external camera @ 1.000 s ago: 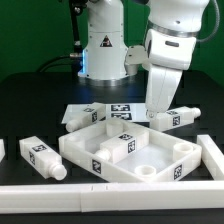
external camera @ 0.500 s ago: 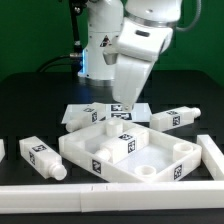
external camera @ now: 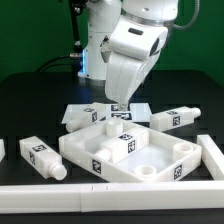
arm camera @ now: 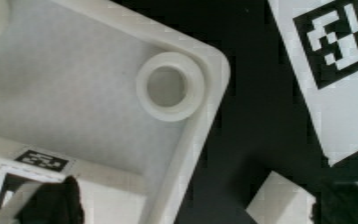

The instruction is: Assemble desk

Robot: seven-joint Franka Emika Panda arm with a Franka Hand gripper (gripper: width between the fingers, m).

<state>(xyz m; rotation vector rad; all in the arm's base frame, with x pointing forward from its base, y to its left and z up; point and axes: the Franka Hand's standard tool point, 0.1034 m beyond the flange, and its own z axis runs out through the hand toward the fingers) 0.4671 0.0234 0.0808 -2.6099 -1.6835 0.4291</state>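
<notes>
Bright, even lighting. White tabletop [external camera: 140, 158] nearly washed out against the black table [external camera: 30, 100]; soft shadow inside its rim. Wrist view close, blurred.

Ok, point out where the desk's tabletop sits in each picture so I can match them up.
Exterior view: the tabletop lies in the lower middle of the picture, rim up.
Wrist view: the tabletop is seen close from above and fills much of the picture, with only one corner showing.
Shared landmark: a round corner socket, probably the one at the corner farthest from the exterior camera.
</notes>
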